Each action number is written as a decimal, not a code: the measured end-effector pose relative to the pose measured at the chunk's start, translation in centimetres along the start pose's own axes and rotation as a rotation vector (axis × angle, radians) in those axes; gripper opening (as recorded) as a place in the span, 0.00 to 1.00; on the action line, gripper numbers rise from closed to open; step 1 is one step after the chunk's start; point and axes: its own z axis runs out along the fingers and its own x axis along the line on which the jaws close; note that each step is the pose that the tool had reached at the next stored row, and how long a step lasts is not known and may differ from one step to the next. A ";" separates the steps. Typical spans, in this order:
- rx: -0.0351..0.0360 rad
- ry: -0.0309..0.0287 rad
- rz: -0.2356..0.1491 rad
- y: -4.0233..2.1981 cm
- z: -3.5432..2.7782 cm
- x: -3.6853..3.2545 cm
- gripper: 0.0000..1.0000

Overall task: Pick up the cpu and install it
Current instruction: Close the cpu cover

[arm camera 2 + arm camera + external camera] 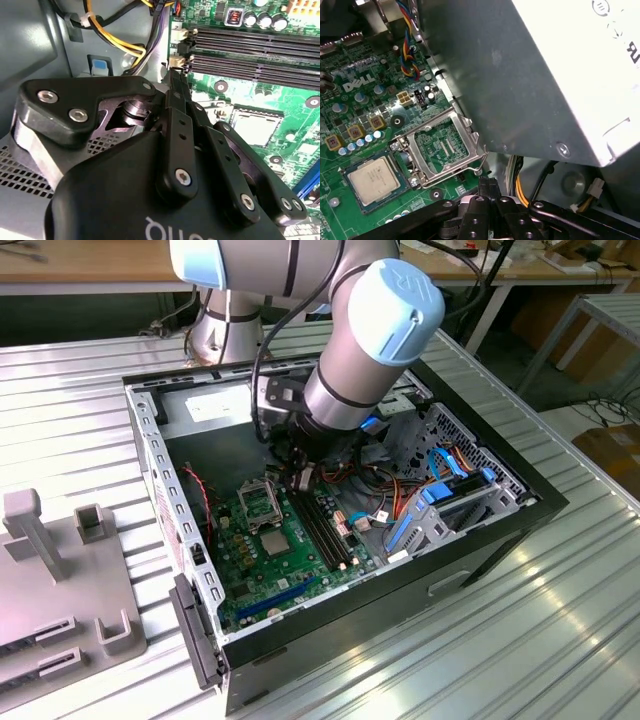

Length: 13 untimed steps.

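In the exterior view, the arm is reaching down into the open computer case point(480, 530), which is standing on the ribbed surface point(560, 630). The gripper point(300, 478) is hanging low over the green board point(300, 580), beside the long memory slots point(325, 530). The cpu point(275, 543) is lying flat on the board, just next to the square metal frame point(257, 502) and a little apart from the gripper.

In the second wrist view, the fingers point(176, 97) are running together into one narrow tip and are carrying nothing. The cpu point(255, 125) is showing as a pale square beyond that tip, not touched.

In the first wrist view, the gripper point(487, 184) is sitting at the frame's edge, while the cpu point(372, 176) is resting level within its own dark border, beside the hinged metal frame point(442, 147), through which bare board is showing.

As a judgement, a clean pick is calling for the fingers to be spread wide enough to straddle the chip, centred squarely over it, and brought down straight so they meet opposite edges. Pressing on the silvery face, or catching the frame or the slots, is the risk here.
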 end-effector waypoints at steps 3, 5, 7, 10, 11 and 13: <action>-0.0015 -0.0026 0.000 0.02 0.20 -0.01 0.11; -0.0019 -0.0035 0.000 0.04 0.22 0.00 0.11; -0.0019 -0.0037 0.000 0.32 0.27 0.15 0.11; -0.0019 -0.0036 0.000 0.38 0.35 0.20 0.11; -0.0019 -0.0035 0.000 0.38 0.36 0.20 0.11; -0.0019 -0.0035 0.000 0.38 0.36 0.20 0.11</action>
